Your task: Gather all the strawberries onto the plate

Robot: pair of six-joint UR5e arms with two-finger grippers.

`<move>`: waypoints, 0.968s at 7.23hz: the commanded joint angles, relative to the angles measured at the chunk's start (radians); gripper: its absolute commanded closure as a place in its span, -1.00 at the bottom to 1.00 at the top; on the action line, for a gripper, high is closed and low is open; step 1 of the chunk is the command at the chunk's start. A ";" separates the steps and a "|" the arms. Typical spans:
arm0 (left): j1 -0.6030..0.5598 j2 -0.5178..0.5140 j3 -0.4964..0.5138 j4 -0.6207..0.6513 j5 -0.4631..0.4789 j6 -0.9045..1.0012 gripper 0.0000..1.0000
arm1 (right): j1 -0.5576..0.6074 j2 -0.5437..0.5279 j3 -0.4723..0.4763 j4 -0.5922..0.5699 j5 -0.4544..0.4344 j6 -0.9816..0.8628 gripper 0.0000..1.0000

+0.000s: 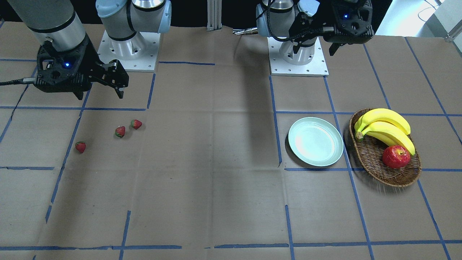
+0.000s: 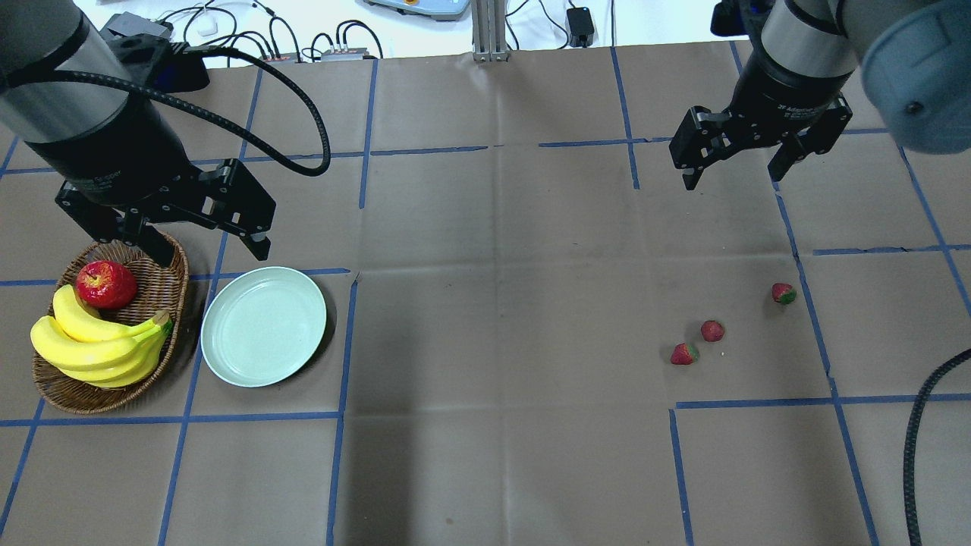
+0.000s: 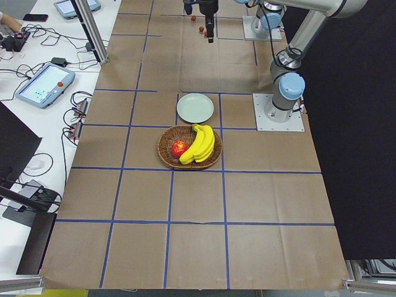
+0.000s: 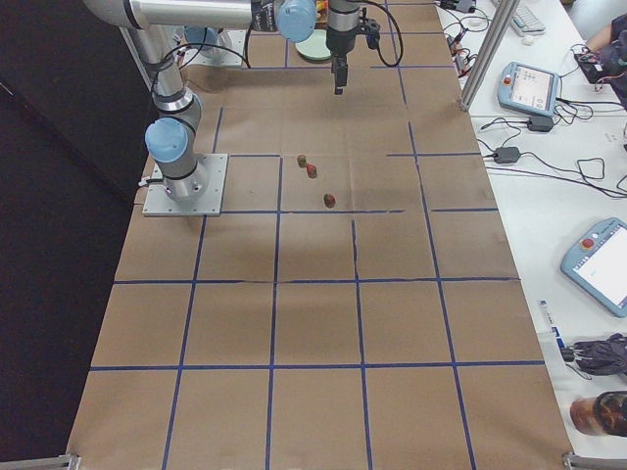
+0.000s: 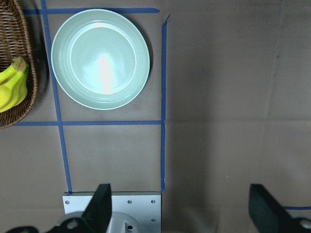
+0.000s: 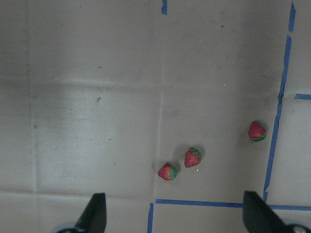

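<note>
- Right gripper (image 2: 732,180) hangs above the table, jaws spread wide and holding nothing.
- Three strawberries (image 2: 712,331) lie on the paper below it, untouched. Two sit close together and the third a little apart.
- Left gripper (image 2: 208,250), likewise parted and empty, hovers well away from them. The plate (image 2: 263,326) lies below it to one side, just beside a wicker basket (image 2: 76,398).

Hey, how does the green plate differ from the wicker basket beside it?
The plate is round, smooth and pale green; the basket is oval, brown and woven. The plate is shallow with a low rim; the basket has higher walls. The plate is empty; the basket holds bananas and an apple. Both lie flat on the table, side by side.
</note>
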 commanded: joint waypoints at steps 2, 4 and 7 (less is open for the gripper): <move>0.000 -0.004 -0.002 -0.002 -0.002 0.001 -1.00 | 0.000 0.000 0.006 0.000 0.000 0.000 -1.00; 0.000 -0.008 -0.002 -0.002 -0.002 0.001 -1.00 | 0.000 0.000 0.009 0.000 0.002 0.000 -1.00; 0.000 -0.018 -0.003 -0.002 0.011 0.001 -1.00 | -0.021 -0.009 0.062 0.003 0.000 -0.008 -1.00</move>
